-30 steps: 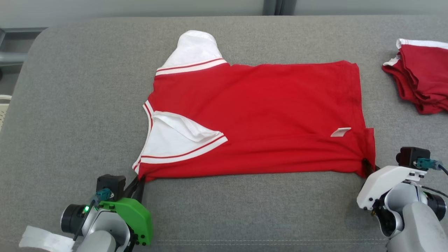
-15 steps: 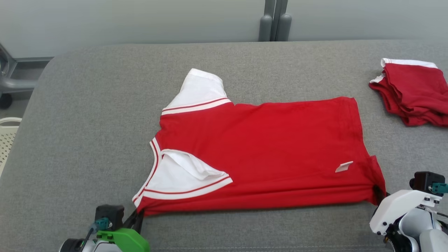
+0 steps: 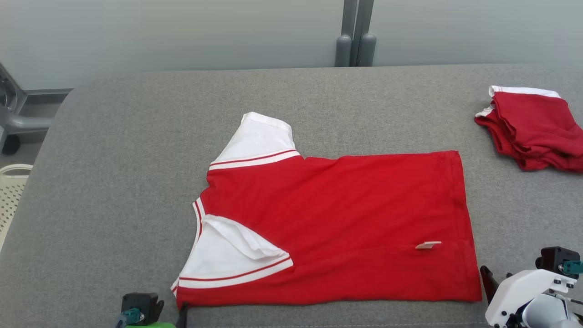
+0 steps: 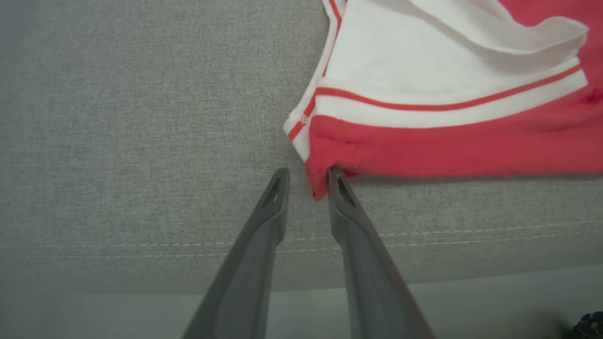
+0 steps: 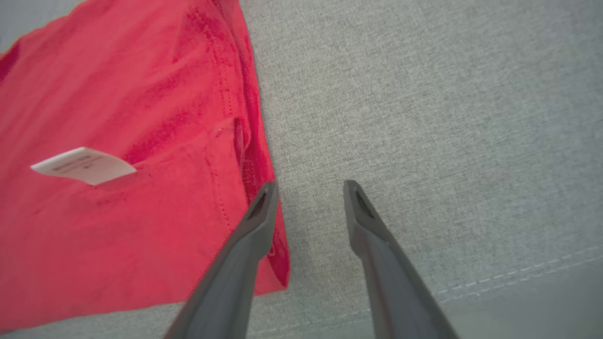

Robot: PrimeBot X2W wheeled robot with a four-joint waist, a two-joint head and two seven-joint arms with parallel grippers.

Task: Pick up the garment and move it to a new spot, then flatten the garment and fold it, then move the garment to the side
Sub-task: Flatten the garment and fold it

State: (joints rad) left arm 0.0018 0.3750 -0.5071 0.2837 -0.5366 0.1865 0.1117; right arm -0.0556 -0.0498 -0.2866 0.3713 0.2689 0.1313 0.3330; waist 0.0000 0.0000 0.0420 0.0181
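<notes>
The garment, a red shirt with white sleeves, lies spread flat on the grey cushion. A white tag sits near its right hem. At the bottom left, my left gripper stands at the shirt's near left corner. In the left wrist view the left gripper is open, and the red corner lies between the fingertips, against the right one. My right gripper is just off the near right corner. The right wrist view shows the right gripper open over bare cushion, its left finger above the hem.
A pile of folded red and white garments lies at the back right of the cushion. A white perforated basket stands past the left edge. Grey posts rise behind. A stitched seam runs along the cushion's near edge.
Both grippers have opened and let go of the shirt's near corners, and the right hem has dropped flat. The head camera has tilted up, so the whole picture sits lower.
</notes>
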